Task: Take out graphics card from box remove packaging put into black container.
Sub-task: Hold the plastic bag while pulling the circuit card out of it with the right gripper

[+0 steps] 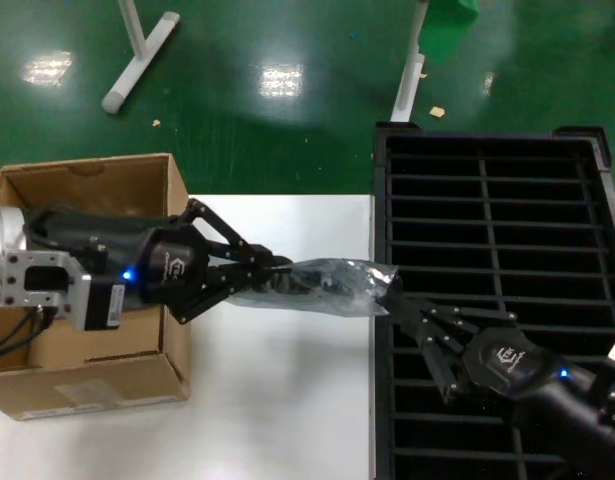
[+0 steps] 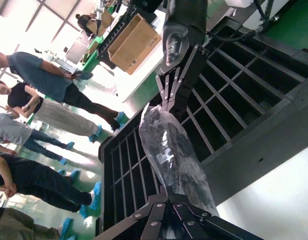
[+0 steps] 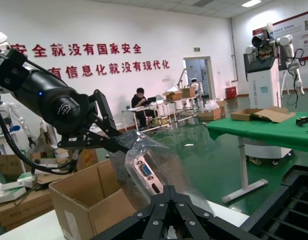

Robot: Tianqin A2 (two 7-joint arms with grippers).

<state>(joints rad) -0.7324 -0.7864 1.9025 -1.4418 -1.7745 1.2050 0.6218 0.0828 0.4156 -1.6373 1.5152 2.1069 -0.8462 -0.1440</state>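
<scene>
The graphics card (image 3: 143, 172), its silver bracket and blue port showing, sits inside the crinkly translucent packaging (image 1: 332, 285), held level above the worktop between the open brown box (image 1: 87, 290) at the left edge and the ribbed black container (image 1: 497, 260) on the right.

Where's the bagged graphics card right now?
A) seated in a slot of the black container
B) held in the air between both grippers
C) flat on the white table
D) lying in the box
B: the left gripper and right gripper each clamp one end of the packaging, with the graphics card inside, spanning from the table to the black container edge.
</scene>
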